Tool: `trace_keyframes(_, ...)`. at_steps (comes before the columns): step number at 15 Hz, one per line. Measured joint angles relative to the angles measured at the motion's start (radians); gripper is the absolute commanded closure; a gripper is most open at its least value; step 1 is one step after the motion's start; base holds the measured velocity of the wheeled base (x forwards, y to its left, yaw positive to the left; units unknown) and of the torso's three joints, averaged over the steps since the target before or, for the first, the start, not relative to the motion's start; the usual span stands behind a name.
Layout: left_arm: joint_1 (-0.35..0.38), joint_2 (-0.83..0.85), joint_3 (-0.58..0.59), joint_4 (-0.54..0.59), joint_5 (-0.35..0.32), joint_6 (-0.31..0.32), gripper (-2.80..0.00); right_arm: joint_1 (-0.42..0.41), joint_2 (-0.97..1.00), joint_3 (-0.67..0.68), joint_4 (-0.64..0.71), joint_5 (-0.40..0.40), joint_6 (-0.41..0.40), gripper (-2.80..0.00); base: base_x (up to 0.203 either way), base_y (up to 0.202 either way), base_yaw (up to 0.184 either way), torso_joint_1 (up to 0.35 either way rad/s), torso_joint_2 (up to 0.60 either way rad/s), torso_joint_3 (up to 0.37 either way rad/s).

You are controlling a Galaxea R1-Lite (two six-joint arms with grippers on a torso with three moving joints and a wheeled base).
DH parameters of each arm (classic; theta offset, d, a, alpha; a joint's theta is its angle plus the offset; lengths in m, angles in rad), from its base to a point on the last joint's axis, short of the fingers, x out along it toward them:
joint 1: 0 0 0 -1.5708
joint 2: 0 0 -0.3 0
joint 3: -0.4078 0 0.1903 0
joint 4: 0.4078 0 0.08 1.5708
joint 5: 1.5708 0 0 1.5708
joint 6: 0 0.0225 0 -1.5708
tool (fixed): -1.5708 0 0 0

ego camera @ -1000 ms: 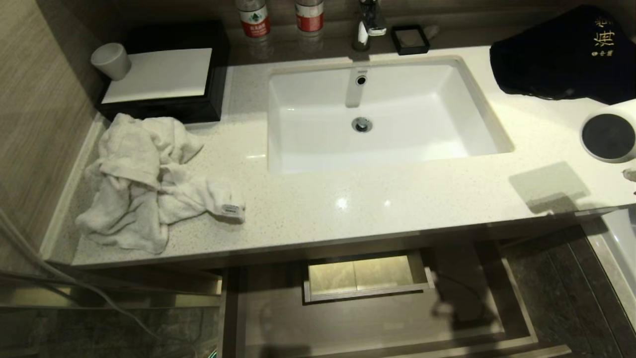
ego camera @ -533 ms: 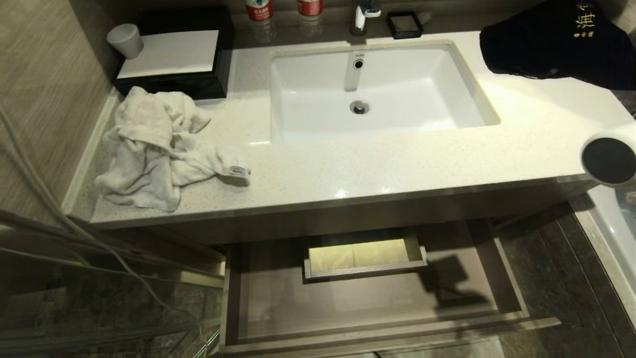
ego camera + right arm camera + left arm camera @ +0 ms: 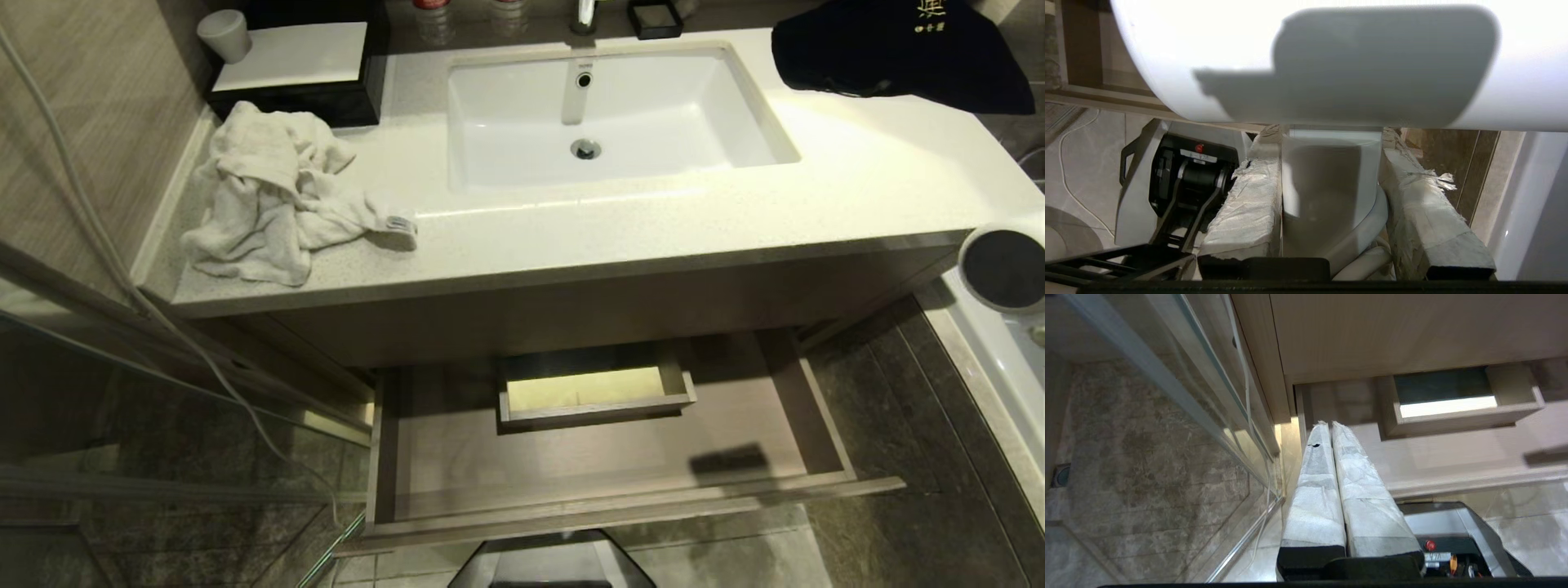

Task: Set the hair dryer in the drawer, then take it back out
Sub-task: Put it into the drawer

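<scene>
The right gripper [image 3: 1331,179] is pinching the handle of the hair dryer [image 3: 1306,61] between its 2 padded fingers [image 3: 1249,204], with the white barrel lying crosswise above them. In the head view only the hair dryer's dark grey round end is showing, at the right edge, just off the right corner of the countertop [image 3: 653,220] and well above and to the right of the drawer [image 3: 604,465]. The gripper itself is out of that view.

Compared with 1 second ago, the whole head view has been shifting: the countertop and sink [image 3: 604,114] are sitting higher in the picture and the drawer is showing far more of its floor and its front edge. That reads as the camera dropping and tilting, not as the things moving. The dryer's end has been sliding from over the countertop to beside its front corner. I judge the robot is bending down to carry the dryer into the open drawer, so the first half of the task is not yet done.

The left gripper [image 3: 1331,424] is parked low beside the drawer's left side, its 2 fingers pressed together on nothing.

Hidden or hard to read: the dryer's cord, most of its barrel in the head view, and the drawer's back under the countertop. The boxed notch [image 3: 592,396] behind is lit but its depth is unclear.
</scene>
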Motion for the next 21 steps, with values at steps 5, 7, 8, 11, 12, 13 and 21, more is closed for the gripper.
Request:
trace_keyframes(5, 0.000, 0.000, -0.001, -0.001, 0.000, 0.000, 0.00, 0.010, -0.014, 0.016, -0.009, 0.000, 0.004, 0.00, 0.000, 0.000, 0.000, -0.162, 0.30, 0.128)
trace_keyframes(7, 0.000, 0.000, -0.001, -0.001, 0.000, 0.000, 0.00, 0.011, -0.020, 0.020, -0.010, -0.001, 0.004, 0.00, 0.000, 0.000, 0.000, -0.157, 0.31, 0.146)
trace_keyframes(8, 0.000, 0.000, -0.001, -0.001, 0.000, 0.000, 0.00, 0.012, -0.024, 0.025, -0.014, 0.000, 0.004, 0.00, 0.000, 0.000, 0.000, -0.172, 0.32, 0.142)
trace_keyframes(11, 0.000, 0.000, -0.001, 0.000, 0.000, 0.000, 0.00, 0.012, -0.040, 0.052, -0.032, 0.000, 0.004, 0.00, 0.000, 0.000, 0.000, -0.168, 0.31, 0.149)
trace_keyframes(12, 0.000, 0.000, -0.001, 0.000, 0.000, 0.000, 0.00, 0.012, -0.046, 0.060, -0.034, 0.000, 0.004, 0.00, 0.000, 0.000, 0.000, -0.177, 0.33, 0.146)
trace_keyframes(13, 0.000, 0.000, -0.001, 0.000, 0.000, 0.000, 0.00, 0.012, -0.052, 0.066, -0.035, 0.000, 0.004, 0.00, 0.000, 0.000, 0.000, -0.180, 0.33, 0.154)
trace_keyframes(21, 0.000, 0.000, -0.001, -0.001, 0.000, 0.000, 0.00, 0.011, -0.075, 0.097, -0.035, -0.001, 0.004, 0.00, 0.000, 0.000, 0.000, -0.200, 0.37, 0.166)
